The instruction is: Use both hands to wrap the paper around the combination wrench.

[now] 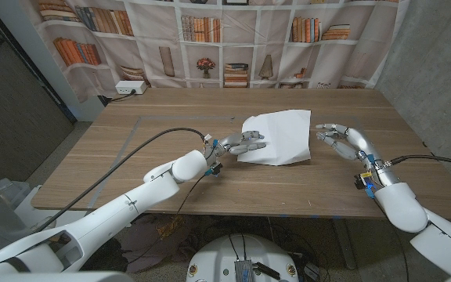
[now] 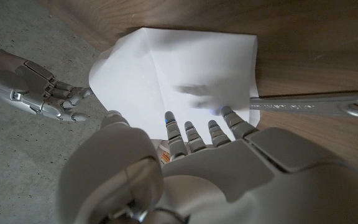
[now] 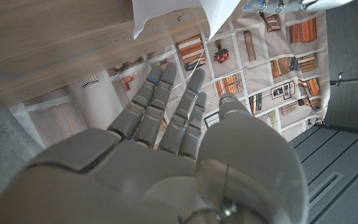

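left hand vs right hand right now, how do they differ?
The left hand has its fingers above the white paper, over its left part; the right hand is off the paper, to its right, touching nothing. The left hand sits over the fold that covers the combination wrench; the right hand hangs beside the sheet with fingers apart. Both hold nothing and point roughly toward the paper.

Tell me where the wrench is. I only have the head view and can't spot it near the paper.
Observer: In the left wrist view the combination wrench sticks out from under the paper's edge, one end bare.
Operator: Is my left hand on the sheet?
Observer: No, the left hand's fingertips hover over the paper beside the wrench.
Operator: And the right hand?
Observer: The right hand is apart from the paper, holding nothing.
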